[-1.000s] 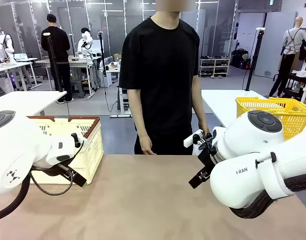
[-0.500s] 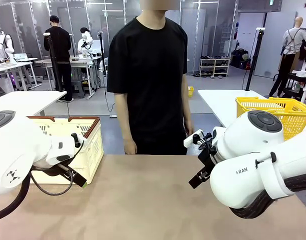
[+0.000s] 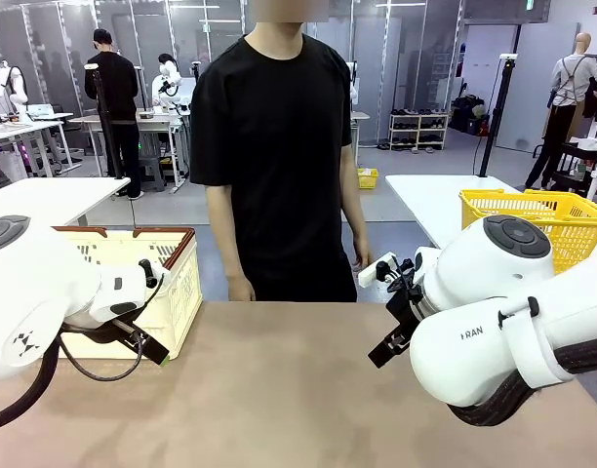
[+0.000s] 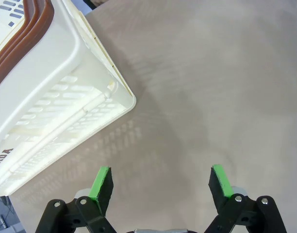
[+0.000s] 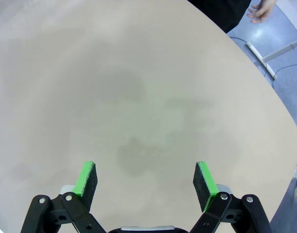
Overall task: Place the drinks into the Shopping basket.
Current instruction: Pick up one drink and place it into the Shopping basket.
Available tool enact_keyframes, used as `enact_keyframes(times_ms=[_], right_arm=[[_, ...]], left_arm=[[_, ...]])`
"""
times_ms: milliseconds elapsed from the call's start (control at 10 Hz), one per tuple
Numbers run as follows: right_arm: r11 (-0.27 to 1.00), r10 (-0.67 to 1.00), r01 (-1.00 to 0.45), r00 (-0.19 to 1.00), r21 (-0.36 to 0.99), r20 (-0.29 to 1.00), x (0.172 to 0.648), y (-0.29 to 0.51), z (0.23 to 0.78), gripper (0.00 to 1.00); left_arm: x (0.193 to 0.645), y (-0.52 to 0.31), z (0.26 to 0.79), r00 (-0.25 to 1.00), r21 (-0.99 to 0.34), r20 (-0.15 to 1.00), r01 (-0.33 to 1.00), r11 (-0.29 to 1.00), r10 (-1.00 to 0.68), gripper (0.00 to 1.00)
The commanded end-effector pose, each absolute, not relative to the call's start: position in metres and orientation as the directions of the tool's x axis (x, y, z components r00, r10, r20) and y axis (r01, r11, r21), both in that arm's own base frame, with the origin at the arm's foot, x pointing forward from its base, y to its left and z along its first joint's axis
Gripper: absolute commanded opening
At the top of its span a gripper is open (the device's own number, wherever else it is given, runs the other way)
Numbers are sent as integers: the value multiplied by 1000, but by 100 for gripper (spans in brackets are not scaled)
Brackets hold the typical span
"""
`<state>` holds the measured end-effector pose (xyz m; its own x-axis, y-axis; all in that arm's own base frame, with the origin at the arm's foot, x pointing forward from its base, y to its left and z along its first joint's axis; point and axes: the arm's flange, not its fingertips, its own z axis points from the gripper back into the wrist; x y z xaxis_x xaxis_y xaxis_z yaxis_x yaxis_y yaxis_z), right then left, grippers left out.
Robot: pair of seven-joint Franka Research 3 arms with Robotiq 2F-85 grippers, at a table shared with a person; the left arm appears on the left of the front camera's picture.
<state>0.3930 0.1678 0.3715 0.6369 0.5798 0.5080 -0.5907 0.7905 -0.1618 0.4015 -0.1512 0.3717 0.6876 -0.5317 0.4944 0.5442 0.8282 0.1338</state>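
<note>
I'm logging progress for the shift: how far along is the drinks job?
Done: nothing that I can see; the Shopping basket stands at the left of the table, its floor hidden. In hand: nothing; left gripper and right gripper hang open above bare table. The person's hand looks empty. Left: the drinks, all to go in.

Bright, even light; a soft slotted shadow lies beside the basket [image 4: 66, 97] on the table [image 4: 211, 73]; wrist views bulge at edges.
</note>
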Motion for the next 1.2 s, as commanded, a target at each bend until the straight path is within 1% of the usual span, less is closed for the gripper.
enact_keyframes(times_ms=[0, 300, 500, 600, 800, 1100], right_arm=[[817, 541, -557, 649, -151, 535, 381, 178, 389, 100], [844, 508, -507, 655, -173, 560, 355, 208, 446, 100], [881, 460, -440, 705, -177, 539, 342, 236, 474, 100], [898, 432, -401, 720, -182, 543, 338, 252, 480, 100], [918, 393, -353, 735, -184, 553, 331, 276, 487, 100], [919, 394, -331, 734, -216, 552, 329, 278, 484, 100]], left_arm=[[401, -151, 372, 688, 134, 494, 544, 828, -532, 100], [377, -188, 414, 660, 146, 554, 523, 840, -508, 100], [364, -225, 439, 668, 102, 624, 445, 890, -405, 100], [357, -243, 449, 689, 50, 640, 404, 913, -340, 100], [346, -265, 454, 670, 92, 670, 351, 932, -318, 100], [344, -268, 454, 672, 103, 652, 381, 919, -352, 100]])
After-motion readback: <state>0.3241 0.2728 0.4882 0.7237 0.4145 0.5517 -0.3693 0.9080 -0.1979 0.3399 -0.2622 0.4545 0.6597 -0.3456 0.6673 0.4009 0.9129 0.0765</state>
